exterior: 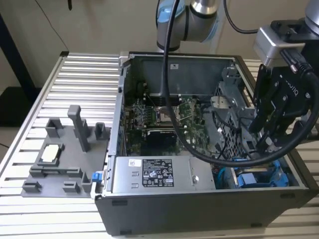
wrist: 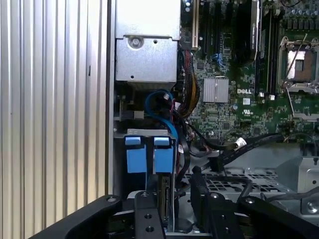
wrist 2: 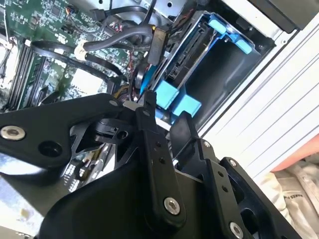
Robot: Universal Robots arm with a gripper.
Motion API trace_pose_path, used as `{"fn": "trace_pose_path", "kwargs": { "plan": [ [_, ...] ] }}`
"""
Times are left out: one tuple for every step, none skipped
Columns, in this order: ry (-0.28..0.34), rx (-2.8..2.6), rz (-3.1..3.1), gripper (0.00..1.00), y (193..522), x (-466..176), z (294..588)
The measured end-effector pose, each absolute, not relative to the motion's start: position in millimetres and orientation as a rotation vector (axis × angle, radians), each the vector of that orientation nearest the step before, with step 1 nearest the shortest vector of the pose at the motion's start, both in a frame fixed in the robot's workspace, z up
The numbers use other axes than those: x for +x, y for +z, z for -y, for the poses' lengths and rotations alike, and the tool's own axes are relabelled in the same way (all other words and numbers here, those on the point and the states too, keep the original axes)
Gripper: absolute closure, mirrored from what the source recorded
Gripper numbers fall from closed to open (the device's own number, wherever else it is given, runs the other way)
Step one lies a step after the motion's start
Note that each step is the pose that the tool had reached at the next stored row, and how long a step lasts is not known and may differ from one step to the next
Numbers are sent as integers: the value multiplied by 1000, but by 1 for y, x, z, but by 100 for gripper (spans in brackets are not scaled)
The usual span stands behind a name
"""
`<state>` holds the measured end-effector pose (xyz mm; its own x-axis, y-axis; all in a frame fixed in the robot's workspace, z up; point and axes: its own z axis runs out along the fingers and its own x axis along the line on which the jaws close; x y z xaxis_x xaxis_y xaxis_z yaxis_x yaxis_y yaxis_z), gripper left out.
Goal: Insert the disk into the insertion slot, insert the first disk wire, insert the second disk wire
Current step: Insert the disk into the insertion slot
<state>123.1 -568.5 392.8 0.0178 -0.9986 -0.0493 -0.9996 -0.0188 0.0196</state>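
Gripper (wrist 2: 164, 113) hangs over disk (wrist 2: 184, 64) — bright blue carrier, seated in insertion slot (wrist 2: 227, 74).

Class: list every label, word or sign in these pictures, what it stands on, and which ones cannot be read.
White label on the power-supply box: lines of print and a code, too small to read.
White lettering on the body of the gripper: a maker's name.
White lettering on the circuit board: a maker's name; the other markings are too small to read.

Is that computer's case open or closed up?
Open. The computer case has no side panel on it, so its motherboard and power-supply box lie exposed.
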Motion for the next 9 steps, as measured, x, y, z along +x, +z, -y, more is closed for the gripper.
{"fn": "trace_pose_path", "kwargs": {
  "plan": [
    [77,-2227,-2186,60,395,123,568],
    [77,-2227,-2186,60,397,123,567],
    [77,-2227,-2186,60,397,123,566],
    [77,-2226,-2186,60,397,123,566],
    [74,-2225,-2184,60,397,123,566],
    [66,-2221,-2180,60,397,123,565],
    [55,-2215,-2173,60,397,123,565],
    [43,-2209,-2165,60,397,123,564],
    [31,-2203,-2156,60,397,122,564]
  ]
}}
